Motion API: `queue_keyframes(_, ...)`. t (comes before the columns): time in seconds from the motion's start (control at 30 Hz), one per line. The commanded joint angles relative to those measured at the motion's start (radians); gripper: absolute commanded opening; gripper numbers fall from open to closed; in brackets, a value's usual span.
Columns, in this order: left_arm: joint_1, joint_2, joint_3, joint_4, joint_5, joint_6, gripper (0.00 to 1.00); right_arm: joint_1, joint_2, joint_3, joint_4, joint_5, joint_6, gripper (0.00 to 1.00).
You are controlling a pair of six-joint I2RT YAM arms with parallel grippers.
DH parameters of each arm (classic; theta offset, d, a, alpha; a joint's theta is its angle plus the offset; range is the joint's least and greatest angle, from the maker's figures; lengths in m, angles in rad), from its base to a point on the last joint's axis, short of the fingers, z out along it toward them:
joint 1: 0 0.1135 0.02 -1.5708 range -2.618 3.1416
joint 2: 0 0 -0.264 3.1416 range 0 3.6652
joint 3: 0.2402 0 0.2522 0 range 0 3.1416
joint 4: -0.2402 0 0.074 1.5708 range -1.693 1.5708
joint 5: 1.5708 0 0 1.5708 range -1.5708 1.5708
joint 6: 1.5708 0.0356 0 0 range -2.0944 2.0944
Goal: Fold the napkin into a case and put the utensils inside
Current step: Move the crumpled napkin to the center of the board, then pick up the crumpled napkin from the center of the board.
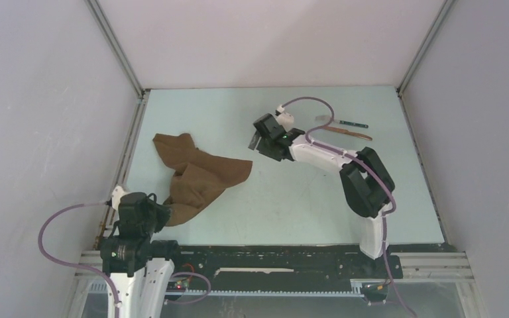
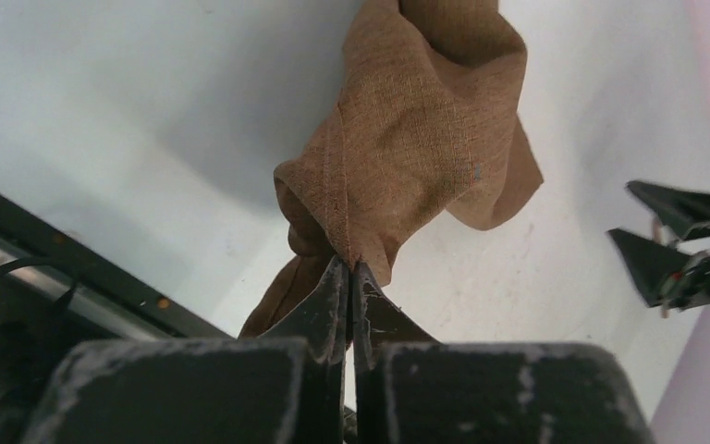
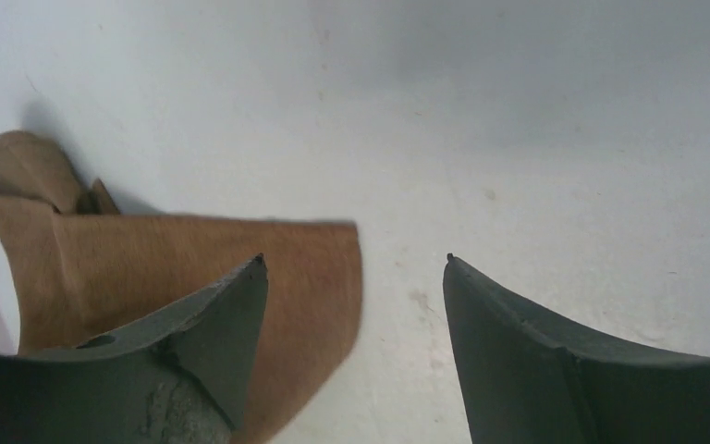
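The table (image 1: 291,199) is bare in the middle, presumably as folding room. The napkin (image 1: 199,173) is seen crumpled on the left half. Its near corner is pinched, probably so that it can be drawn out flat. The left arm is tucked low by its base, with the left gripper (image 2: 349,266) clamped on that corner. The right arm is reached forward and leftward. The right gripper (image 1: 260,138) is spread wide just beside the napkin's right corner, apparently to take it. The utensils (image 1: 348,128) are laid at the far right, close together.
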Motion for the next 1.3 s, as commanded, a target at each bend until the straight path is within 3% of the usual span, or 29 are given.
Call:
queue_keyframes(0.0,-0.037,-0.017,0.007,-0.052,-0.086,0.054,0.0,0.076,0.101,0.2,-0.271,0.265,0.04,0.8)
queue_keyframes(0.17,-0.07,-0.035,-0.01,-0.015,-0.055,0.078,0.0,0.115,0.263,0.424,-0.433,0.257,0.042,0.78)
queue_keyframes(0.33,-0.083,-0.048,-0.035,0.012,-0.011,0.088,0.0,0.149,0.332,0.455,-0.42,0.258,0.02,0.71)
queue_keyframes(0.7,-0.107,-0.076,-0.029,0.025,-0.001,0.109,0.0,0.192,0.442,0.547,-0.495,0.265,-0.005,0.72)
queue_keyframes(0.93,-0.111,-0.078,-0.023,0.02,-0.006,0.112,0.0,0.23,0.517,0.632,-0.581,0.303,-0.006,0.64)
queue_keyframes(1.13,-0.112,-0.077,-0.017,0.017,-0.014,0.11,0.0,0.229,0.532,0.633,-0.523,0.306,-0.076,0.42)
queue_keyframes(1.2,-0.114,-0.07,-0.014,0.021,-0.01,0.111,0.0,0.204,0.499,0.61,-0.503,0.307,-0.115,0.26)
queue_keyframes(1.27,-0.113,-0.063,-0.023,0.037,0.007,0.118,0.0,0.166,0.402,0.488,-0.403,0.283,-0.165,0.09)
